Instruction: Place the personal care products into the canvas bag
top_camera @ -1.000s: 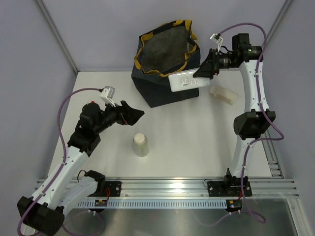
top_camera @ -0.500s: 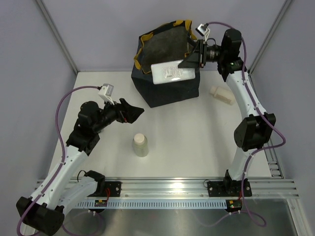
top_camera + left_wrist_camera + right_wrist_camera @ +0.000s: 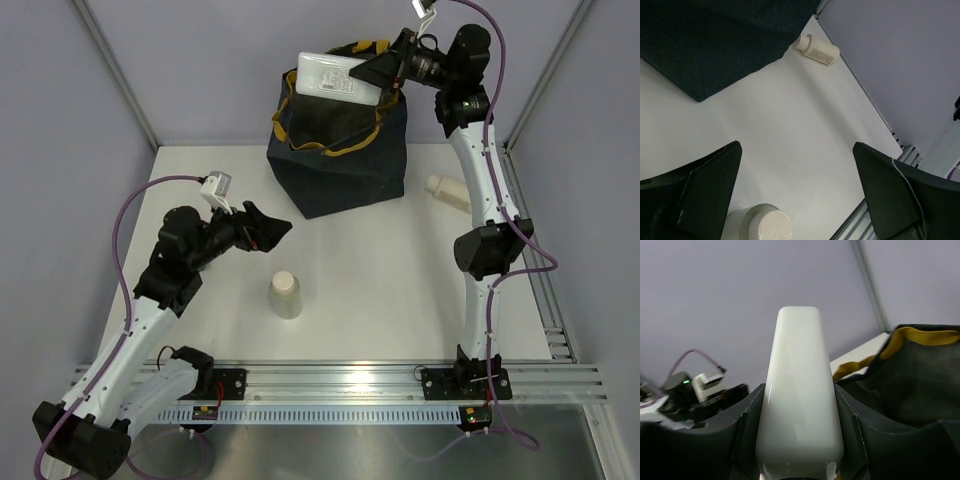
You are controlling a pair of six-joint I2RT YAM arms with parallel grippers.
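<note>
The navy canvas bag (image 3: 340, 170) with mustard rim stands at the back of the table, mouth open. My right gripper (image 3: 375, 72) is shut on a white flat bottle (image 3: 337, 76) and holds it sideways, high over the bag's mouth; it fills the right wrist view (image 3: 800, 400), with the bag's rim (image 3: 920, 337) behind. A cream bottle (image 3: 285, 294) stands upright mid-table and shows low in the left wrist view (image 3: 765, 225). Another cream bottle (image 3: 449, 193) lies right of the bag, also in the left wrist view (image 3: 816, 50). My left gripper (image 3: 272, 232) is open and empty, above and left of the upright bottle.
White table with grey walls around it. A metal rail (image 3: 340, 385) runs along the near edge. The bag's dark side (image 3: 715, 45) fills the upper left of the left wrist view.
My right gripper has carried the white bottle up and left, from in front of the bag's right side to above its mouth. The left arm has barely moved.
</note>
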